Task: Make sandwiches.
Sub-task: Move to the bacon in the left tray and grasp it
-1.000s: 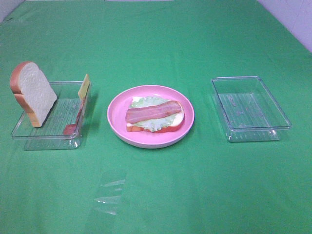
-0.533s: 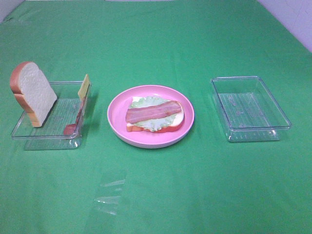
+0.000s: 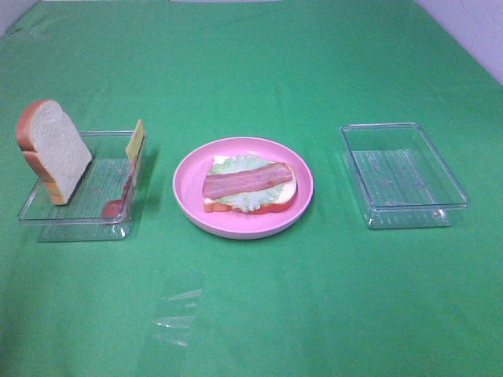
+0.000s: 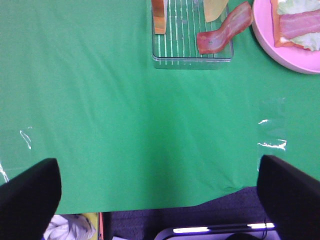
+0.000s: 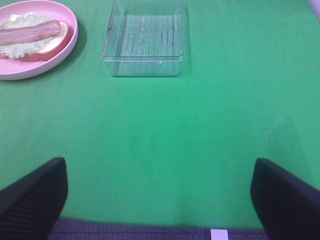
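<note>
A half-built sandwich lies on the round pink plate: a bread slice, pale green lettuce and a bacon strip on top. The left clear tray holds a second bread slice standing upright, a yellow cheese slice leaning on the tray wall, and another bacon strip. Neither arm shows in the exterior high view. My left gripper is open and empty, near the table's front edge, well short of the left tray. My right gripper is open and empty, short of the right tray.
An empty clear tray stands right of the plate. A shiny transparent patch lies on the green cloth in front of the plate. The table's front edge shows in both wrist views.
</note>
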{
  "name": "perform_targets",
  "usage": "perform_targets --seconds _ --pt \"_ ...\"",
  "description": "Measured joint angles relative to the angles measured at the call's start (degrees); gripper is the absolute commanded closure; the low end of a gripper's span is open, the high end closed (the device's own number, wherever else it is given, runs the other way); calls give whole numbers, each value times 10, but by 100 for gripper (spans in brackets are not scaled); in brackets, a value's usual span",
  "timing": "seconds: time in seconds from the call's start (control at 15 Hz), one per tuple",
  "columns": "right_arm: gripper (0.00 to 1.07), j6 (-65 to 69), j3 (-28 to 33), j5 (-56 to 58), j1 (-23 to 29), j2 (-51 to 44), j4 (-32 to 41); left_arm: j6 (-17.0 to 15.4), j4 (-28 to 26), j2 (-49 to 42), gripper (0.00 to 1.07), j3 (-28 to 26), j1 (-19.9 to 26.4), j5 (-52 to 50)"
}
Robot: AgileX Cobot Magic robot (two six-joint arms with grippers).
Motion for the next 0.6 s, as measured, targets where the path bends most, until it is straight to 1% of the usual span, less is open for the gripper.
perform_targets --seconds 0.13,0.27,0.33,0.4,0.47,0.53,0.6 --pt "13 0 0 0 0 0 0 1 10 118 7 -70 0 -1" --pt "13 0 0 -1 0 0 0 -12 14 214 7 -119 -7 -2" --pt "13 0 0 -1 0 0 0 -17 16 233 7 -128 -16 -3" --pt "13 0 0 -1 0 0 0 -32 22 264 7 -140 -46 -3" --pt "13 0 0 -2 0 0 0 -70 34 307 7 -151 -101 -3" --pt "13 0 0 -2 0 0 0 -85 41 324 7 -154 -116 -3" --pt "13 0 0 -2 0 0 0 -130 50 394 7 -173 -170 -6"
